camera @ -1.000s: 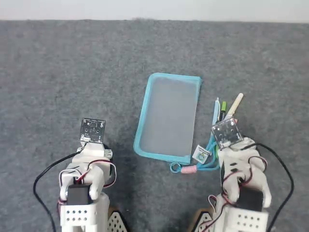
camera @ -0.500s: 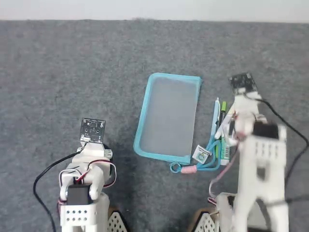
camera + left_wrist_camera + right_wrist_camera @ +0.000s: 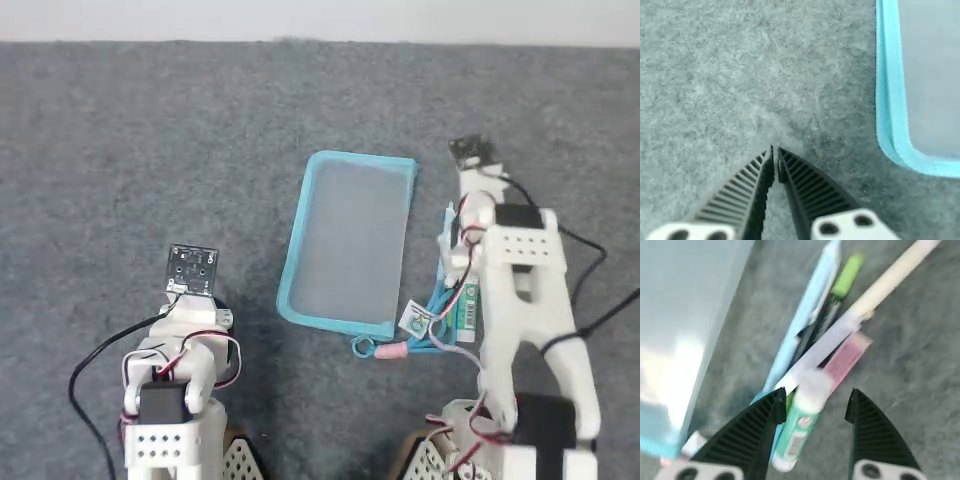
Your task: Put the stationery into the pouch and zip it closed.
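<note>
At the near left, the left gripper [image 3: 774, 156] rests over bare carpet [image 3: 715, 75], fingers pressed together. Farther off, right of centre, the right gripper [image 3: 817, 392] hangs partly open above the stationery [image 3: 827, 337], bundled just beside the pouch [image 3: 350, 240]. This looks like the pick-up step. Next it should descend and close on one item.

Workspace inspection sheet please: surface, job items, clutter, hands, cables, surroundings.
Surface: grey carpet, flat.
Job's things: teal-edged pouch lying flat; stationery piled beside it, not inside.
Clutter: nothing seen.
Hands: left hand shut, empty, over carpet; right hand open above the stationery.
Cables: black cable looped beside the left arm; another on the right arm.
Surroundings: white wall along the far edge.
</note>
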### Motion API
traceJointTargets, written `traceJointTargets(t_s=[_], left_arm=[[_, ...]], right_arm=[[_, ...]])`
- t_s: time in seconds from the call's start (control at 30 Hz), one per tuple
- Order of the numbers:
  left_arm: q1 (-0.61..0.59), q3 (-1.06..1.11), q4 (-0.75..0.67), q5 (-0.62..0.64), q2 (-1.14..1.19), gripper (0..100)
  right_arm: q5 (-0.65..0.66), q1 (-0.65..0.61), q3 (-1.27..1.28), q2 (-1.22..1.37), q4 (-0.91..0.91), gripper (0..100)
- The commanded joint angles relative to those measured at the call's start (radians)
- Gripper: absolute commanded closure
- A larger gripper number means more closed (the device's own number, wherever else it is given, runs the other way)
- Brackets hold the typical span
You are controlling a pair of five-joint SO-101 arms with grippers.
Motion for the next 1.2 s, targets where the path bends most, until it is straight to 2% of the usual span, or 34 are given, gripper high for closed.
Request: traceJointTargets(t_s=[0.0,0.27,0.43,0.73,0.9,1.17], left_arm=[[0.0,-0.005,0.005,0.014,0.012,98],[0.0,-0.005,0.005,0.014,0.012,98],[0.0,-0.005,0.005,0.014,0.012,98],[0.0,-0.005,0.005,0.014,0.012,98],[0.0,-0.005,0.005,0.014,0.012,98],[0.0,-0.005,0.005,0.014,0.012,98]], right_arm=[[-0.115,0.007,-0.186,0.077,-0.016,79.8],[-0.236,0.016,-0.559,0.432,0.09,79.7],[-0.261,0.048,-0.686,0.582,0.163,79.7],[-0.259,0.05,-0.7,0.65,0.176,80.1],[-0.259,0.05,-0.7,0.656,0.188,87.7],[-0.261,0.084,-0.707,0.734,0.179,85.1]])
